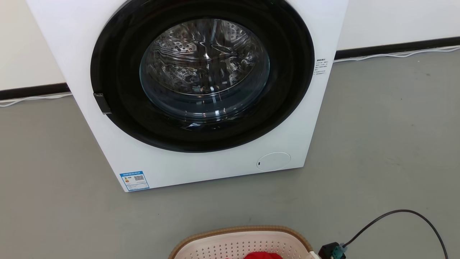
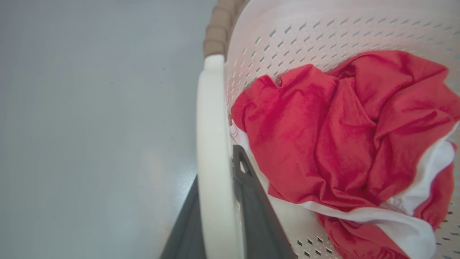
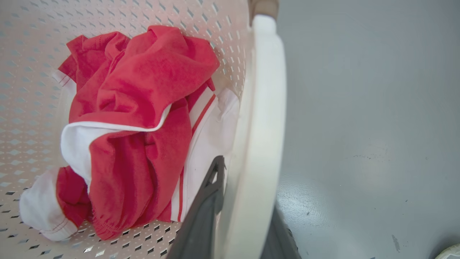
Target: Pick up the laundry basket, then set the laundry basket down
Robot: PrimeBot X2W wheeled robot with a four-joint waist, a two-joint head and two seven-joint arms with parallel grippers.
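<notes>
One laundry basket (image 1: pixel 233 230) shows at the bottom middle, open top up, long side running left to right, below one washing machine (image 1: pixel 201 169). One red-and-white cloth (image 2: pixel 323 136) lies inside. The left claw (image 2: pixel 215 169) pinches the left handle (image 2: pixel 214 118). The right claw (image 3: pixel 248 187) pinches the right handle (image 3: pixel 264 100).

Grey floor (image 1: pixel 377 144) w/ wht washing machine (image 1: pixel 201 82) on it, wht cable (image 1: pixel 406 54) along wall

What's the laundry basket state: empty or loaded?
Loaded: a crumpled red-and-white garment lies inside the laundry basket, on its perforated floor.
</notes>
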